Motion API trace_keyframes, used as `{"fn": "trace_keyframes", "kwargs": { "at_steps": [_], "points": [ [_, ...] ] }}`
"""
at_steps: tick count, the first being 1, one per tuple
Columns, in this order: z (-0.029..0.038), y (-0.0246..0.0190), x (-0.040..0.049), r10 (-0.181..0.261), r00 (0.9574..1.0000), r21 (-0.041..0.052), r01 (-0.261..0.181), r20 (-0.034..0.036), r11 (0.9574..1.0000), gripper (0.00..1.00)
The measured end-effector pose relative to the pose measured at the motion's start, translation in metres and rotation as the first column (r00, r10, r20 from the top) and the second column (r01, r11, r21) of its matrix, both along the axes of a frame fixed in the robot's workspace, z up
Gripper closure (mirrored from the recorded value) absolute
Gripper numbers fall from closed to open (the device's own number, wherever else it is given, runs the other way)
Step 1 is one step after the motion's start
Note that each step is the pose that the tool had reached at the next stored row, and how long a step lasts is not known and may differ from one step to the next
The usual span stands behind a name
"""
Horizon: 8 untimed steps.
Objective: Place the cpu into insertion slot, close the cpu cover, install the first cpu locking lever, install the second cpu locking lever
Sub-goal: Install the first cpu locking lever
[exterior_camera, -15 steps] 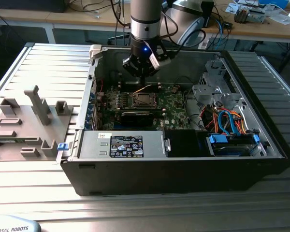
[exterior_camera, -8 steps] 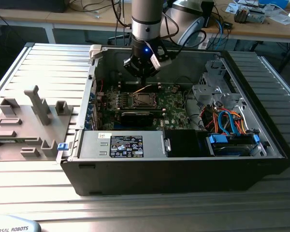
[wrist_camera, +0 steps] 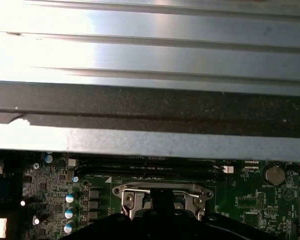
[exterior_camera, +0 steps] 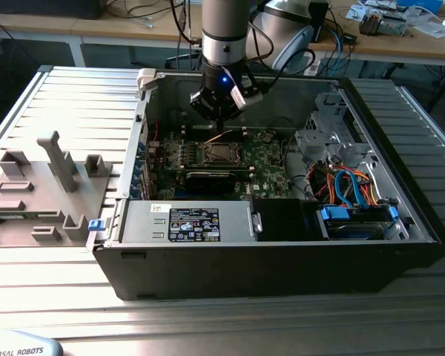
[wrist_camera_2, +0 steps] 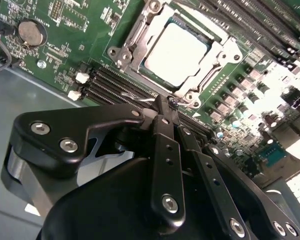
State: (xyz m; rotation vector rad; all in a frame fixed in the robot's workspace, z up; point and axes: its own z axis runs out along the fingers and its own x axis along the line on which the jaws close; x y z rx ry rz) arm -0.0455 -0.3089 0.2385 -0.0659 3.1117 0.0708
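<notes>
One open computer case (exterior_camera: 282, 252) sits on the worktop (exterior_camera: 208, 319), holding one green motherboard (exterior_camera: 263, 159). One cpu (wrist_camera_2: 177, 47) sits in one insertion slot (wrist_camera_2: 140, 35) under one cpu cover (wrist_camera_2: 126, 52). One coin cell battery (wrist_camera_2: 30, 31) is visible. One tool (wrist_camera_2: 162, 107) hangs above the board.

You've got the case (exterior_camera: 282, 267) lying open on the table (exterior_camera: 74, 96), board (exterior_camera: 271, 167) flat inside it. The slot (exterior_camera: 219, 154) sits mid-board with the cpu (wrist_camera_2: 176, 46) in it and the cover (wrist_camera_2: 135, 42) framing it. Gripper (exterior_camera: 218, 119) hangs right above the slot. Drive cage (exterior_camera: 326, 141) and cables (exterior_camera: 348, 185) are off to the exterior view's right, fixture blocks (exterior_camera: 55, 163) outside on its left.
</notes>
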Motion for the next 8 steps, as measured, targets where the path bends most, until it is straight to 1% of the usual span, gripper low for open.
{"fn": "trace_keyframes", "kwargs": {
  "at_steps": [2,8],
  "points": [
    [-0.0022,0.0015,0.0,0.0,1.0,0.0008,0.0,0.0,1.0,0.89],
    [-0.0083,0.0032,0.0,0.006,1.0,0.0019,-0.006,-0.0001,1.0,0.89]
  ]
}}
